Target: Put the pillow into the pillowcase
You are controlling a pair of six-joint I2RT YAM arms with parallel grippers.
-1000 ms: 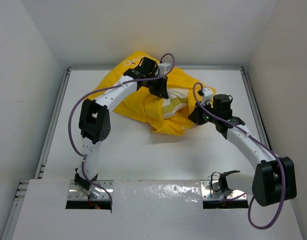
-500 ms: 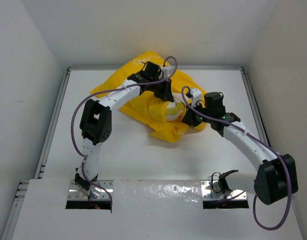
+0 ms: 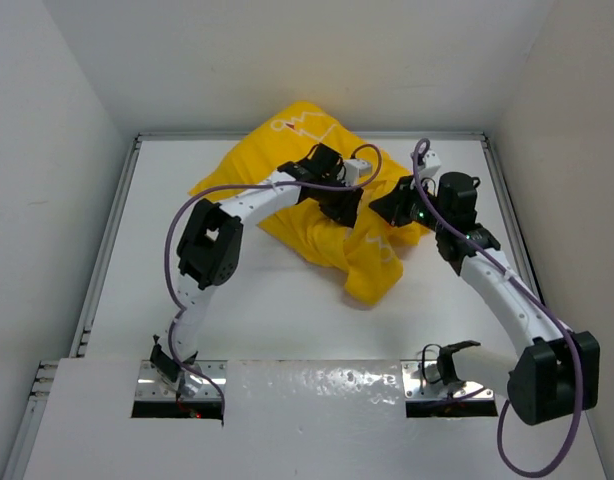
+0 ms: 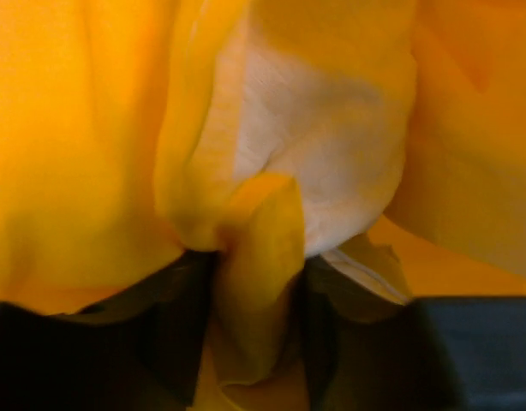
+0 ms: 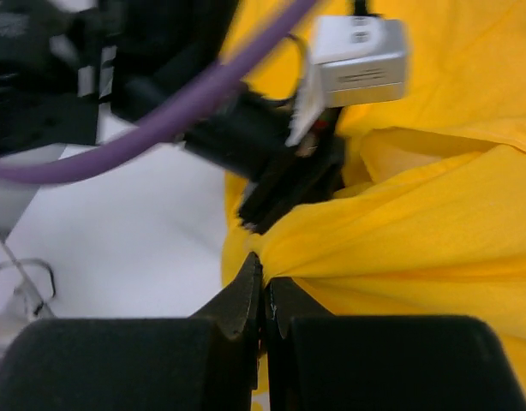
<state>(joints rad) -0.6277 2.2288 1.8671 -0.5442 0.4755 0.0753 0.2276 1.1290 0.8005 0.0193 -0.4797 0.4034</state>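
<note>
The pillowcase [image 3: 312,238] lies crumpled on the far middle of the table [image 3: 237,320]. Its long axis runs on a slant, from a raised peak against the back wall down to a loose tail pointing toward the near right. Only a patch of the pillow [image 4: 323,145] shows, in the left wrist view: pale quilted cloth wrapped all round by yellow folds, so which way it points cannot be told.

The left arm arches from its base, elbow high, and reaches forward and rightward over the heap, with the left gripper [image 3: 344,208] pressed down into the fabric. Its fingers stand apart with a thick yellow fold between them; whether they squeeze it or merely straddle it cannot be told. The right arm stretches forward and inward from the right, and the right gripper [image 5: 261,274] is clenched on a pinch of pillowcase cloth drawn taut at its tips, just beside the left gripper
</note>
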